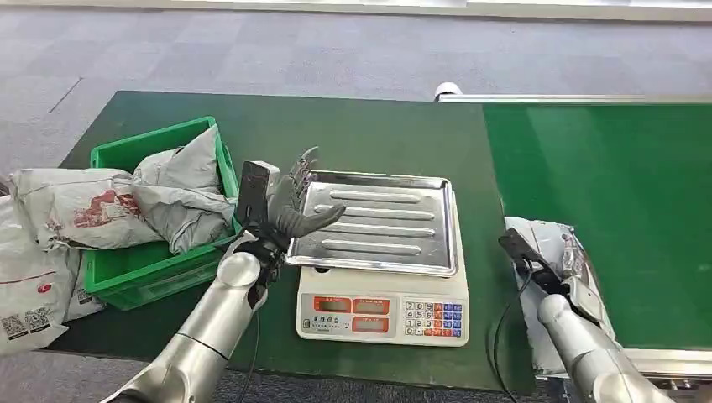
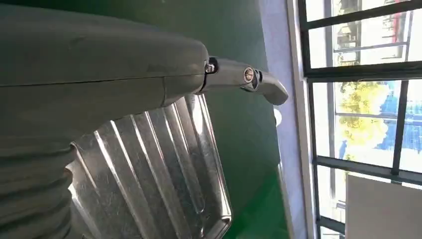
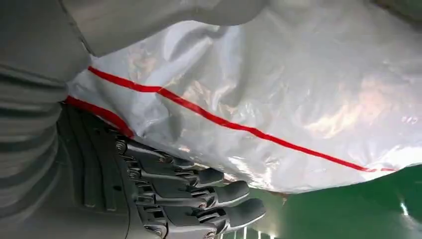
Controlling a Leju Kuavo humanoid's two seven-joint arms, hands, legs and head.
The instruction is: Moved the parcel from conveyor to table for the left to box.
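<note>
A grey plastic parcel [image 1: 550,238] with a red stripe lies at the near left corner of the green conveyor [image 1: 621,193]. My right hand [image 1: 578,288] is on it. The right wrist view has the parcel [image 3: 278,79] sitting between the thumb and the dark fingers [image 3: 219,194] of my right hand [image 3: 149,189], which is open. Over the left edge of the scale's steel tray [image 1: 395,222] hovers my left hand [image 1: 295,206], fingers spread and holding nothing. In the left wrist view its thumb [image 2: 249,79] reaches over the ribbed tray [image 2: 164,169].
The tray sits on a white weighing scale [image 1: 382,317] mid-table. A green crate [image 1: 126,154] at the left holds several grey parcels [image 1: 180,197], with more parcels [image 1: 29,277] piled beside it. The dark green table [image 1: 361,134] stretches behind the scale.
</note>
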